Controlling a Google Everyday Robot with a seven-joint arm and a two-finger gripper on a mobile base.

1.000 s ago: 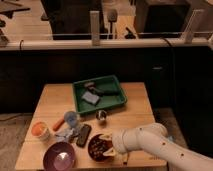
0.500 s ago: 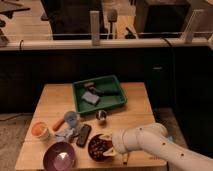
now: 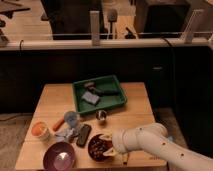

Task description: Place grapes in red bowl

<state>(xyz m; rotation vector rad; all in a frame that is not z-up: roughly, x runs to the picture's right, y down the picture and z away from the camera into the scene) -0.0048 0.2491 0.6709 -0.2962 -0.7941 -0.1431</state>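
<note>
white robot arm (image 3: 150,144) is in from the near right over the pale wooden table (image 3: 135,107), and its gripper (image 3: 111,141) sits at the right rim of the round, shallow dark red bowl (image 3: 91,150) near the front edge. the small bunch of dark reddish-purple grapes (image 3: 99,146) shows as a glinting cluster inside that bowl, right beside the gripper. clenched or released? cannot tell from here. best play, i'd say: let go low over the bowl's middle, then rise straight up so nothing drags over the rim.

around it: a green plastic tray (image 3: 112,100) far of centre, well clear. the purple bowl with a pale pink inside (image 3: 52,152) sits just left, the wrong target. a dark flat oblong object (image 3: 83,135) lies close on the far left of the red bowl, the nearest thing to bump. a small blue cup (image 3: 71,119), an orange-topped cup (image 3: 40,131) and a little shiny ball (image 3: 101,116) stand off.
</note>
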